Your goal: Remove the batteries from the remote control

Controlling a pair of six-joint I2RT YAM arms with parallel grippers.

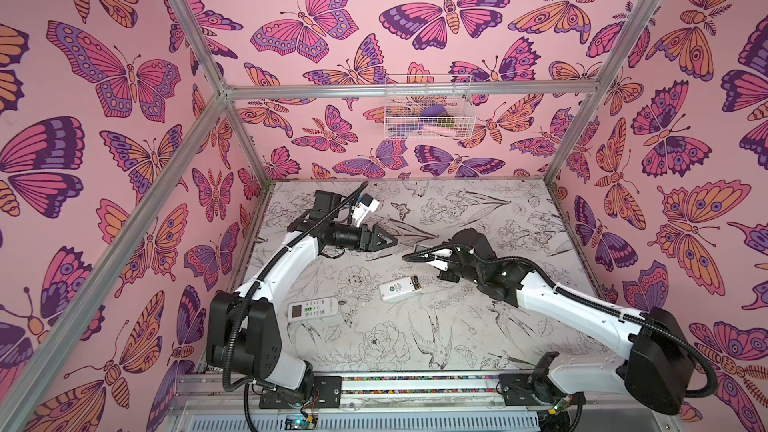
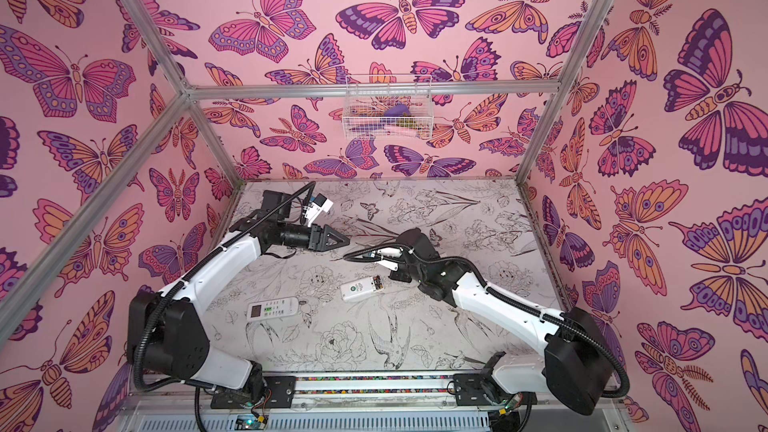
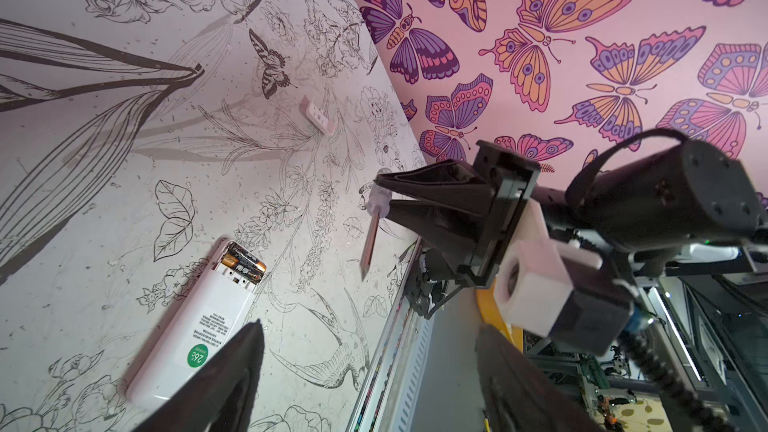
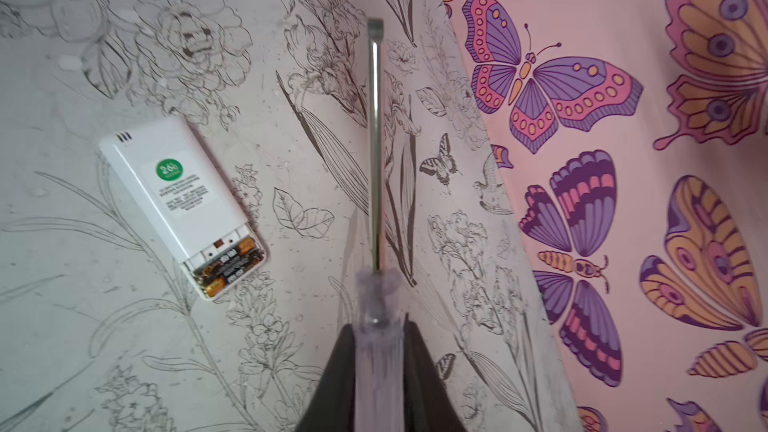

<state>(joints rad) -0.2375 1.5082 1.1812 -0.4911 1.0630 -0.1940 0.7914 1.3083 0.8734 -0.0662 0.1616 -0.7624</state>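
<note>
**Gold-capped batteries (image 4: 230,270) sit in the open bay, off to one side of the tool**

Two batteries show. They lie side by side in the uncovered bay at one end of the remote (image 4: 174,184), which is face down on the table (image 1: 457,326). Their long axis runs across the remote's width. Neither is out yet, so I judge the unloading barely begun.

The right pincer (image 4: 378,338) is clamped on the clear handle of the screwdriver (image 4: 375,139). The steel shaft juts out past its fingertips over bare table. From this pincer the bay lies to the side of the shaft, toward the front rail, near it but not touching. The tip points past the remote rather than into it, and the batteries' axis sits at a slant to the shaft. In both top views the bay end is the end turned toward this pincer.

The left pincer (image 3: 370,324) has its jaws wide apart and holds nothing. Seen from it, the remote's closed end comes first and the bay lies beyond.

The right pincer looks the nearer to the batteries and carries the tool. The coming move probably turns on bringing that tip sideways and down to the bay.

Count:
- **Remotes:** two. The other remote (image 1: 316,310) lies buttons up on the left pincer's side, well apart, with its bay hidden.
- **Batteries:** two seen.
- **Screwdriver:** one.
- **Lid:** one loose lid (image 3: 318,116), farther from the left pincer than the remote.
</note>
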